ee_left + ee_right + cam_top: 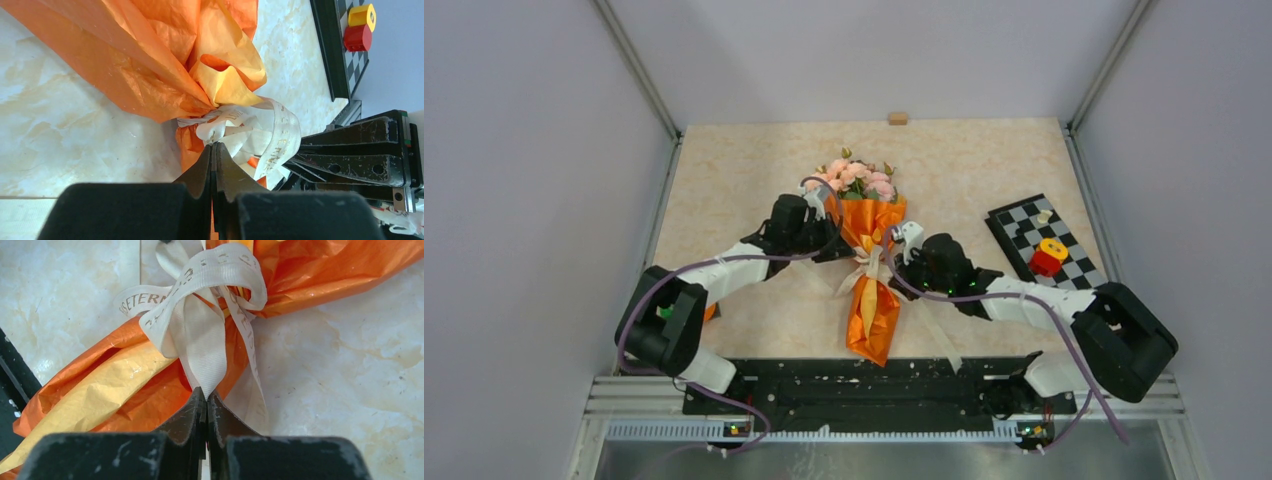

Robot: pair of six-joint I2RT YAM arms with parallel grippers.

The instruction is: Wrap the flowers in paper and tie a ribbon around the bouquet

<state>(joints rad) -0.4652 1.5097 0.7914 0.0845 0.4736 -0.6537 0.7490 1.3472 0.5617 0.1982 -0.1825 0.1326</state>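
Right gripper [206,394] on ribbon [200,340], marbled beige table [350,365]

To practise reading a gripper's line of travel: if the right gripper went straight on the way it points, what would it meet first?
The knotted ribbon: the right gripper, shut on one strand, points straight at it, with orange paper seemingly just behind.

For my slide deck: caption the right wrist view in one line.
Right tool shut on the ribbon tied around the orange paper, on the table.
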